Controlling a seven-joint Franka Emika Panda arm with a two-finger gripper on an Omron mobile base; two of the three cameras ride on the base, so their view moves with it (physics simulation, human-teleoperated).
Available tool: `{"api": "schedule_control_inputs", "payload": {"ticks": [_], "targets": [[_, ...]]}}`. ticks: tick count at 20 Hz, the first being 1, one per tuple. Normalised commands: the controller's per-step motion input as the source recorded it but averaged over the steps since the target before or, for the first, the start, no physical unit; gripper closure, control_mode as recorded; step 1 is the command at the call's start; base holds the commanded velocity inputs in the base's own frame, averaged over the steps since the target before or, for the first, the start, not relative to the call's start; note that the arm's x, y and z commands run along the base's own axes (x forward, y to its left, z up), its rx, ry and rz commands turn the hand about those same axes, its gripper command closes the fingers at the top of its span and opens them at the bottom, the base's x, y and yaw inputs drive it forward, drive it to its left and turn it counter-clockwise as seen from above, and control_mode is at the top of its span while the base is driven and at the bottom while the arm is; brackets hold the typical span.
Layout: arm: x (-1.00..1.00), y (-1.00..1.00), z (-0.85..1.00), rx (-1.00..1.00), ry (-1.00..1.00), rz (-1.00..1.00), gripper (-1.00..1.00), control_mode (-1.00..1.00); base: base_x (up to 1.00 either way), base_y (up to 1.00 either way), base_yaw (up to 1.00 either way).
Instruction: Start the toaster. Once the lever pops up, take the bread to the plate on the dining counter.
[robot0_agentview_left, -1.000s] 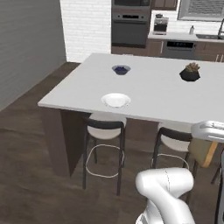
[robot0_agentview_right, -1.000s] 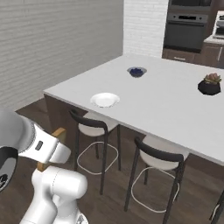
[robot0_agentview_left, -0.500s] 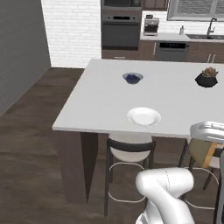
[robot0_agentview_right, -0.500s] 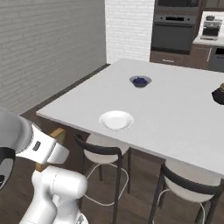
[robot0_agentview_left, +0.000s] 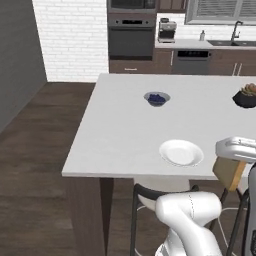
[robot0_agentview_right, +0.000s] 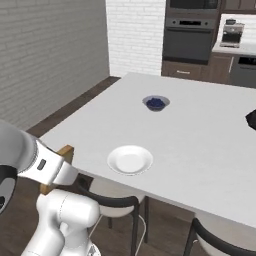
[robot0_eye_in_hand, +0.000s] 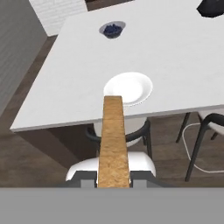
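The gripper (robot0_eye_in_hand: 113, 180) is clamped on the bread (robot0_eye_in_hand: 113, 140), which stands on edge between the two fingers and sticks out ahead of them, its brown crust showing as a long narrow strip in the hand view. In the left base view the bread (robot0_agentview_left: 229, 173) hangs below the white hand at the right edge, short of the near edge of the dining counter (robot0_agentview_left: 125, 130) and lower than its top; in the right base view the bread (robot0_agentview_right: 63, 152) peeks out as a tan corner behind the arm at the left. Straight ahead of the gripper, just past the tip of the slice, the plate (robot0_eye_in_hand: 136, 86) lies flat on the counter near its front edge, bare and white. Farther ahead and slightly left of the gripper's line sits a small dark blue bowl (robot0_eye_in_hand: 112, 29), well apart from the plate. Off to the far right ahead, a dark pot with a plant (robot0_agentview_left: 245, 96) stands on the counter. Below the gripper, under the counter's overhang, is a stool (robot0_eye_in_hand: 114, 165) with a pale seat and a dark curved back. At the far wall beyond the counter is a built-in oven (robot0_agentview_left: 131, 36).
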Motion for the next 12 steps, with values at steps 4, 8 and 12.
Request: {"api": "schedule_control_inputs", "payload": {"ticks": [4, 8, 12], "targets": [[0.0, 0.0, 0.0, 0.0, 0.0, 0.0, 1.0, 1.0, 0.74, 0.0, -0.13], [0.0, 0.0, 0.0, 0.0, 0.0, 0.0, 1.0, 1.0, 0.47, 0.0, -0.08], [0.0, 0.0, 0.0, 0.0, 0.0, 0.0, 1.0, 1.0, 0.62, 0.0, -0.01]]}}
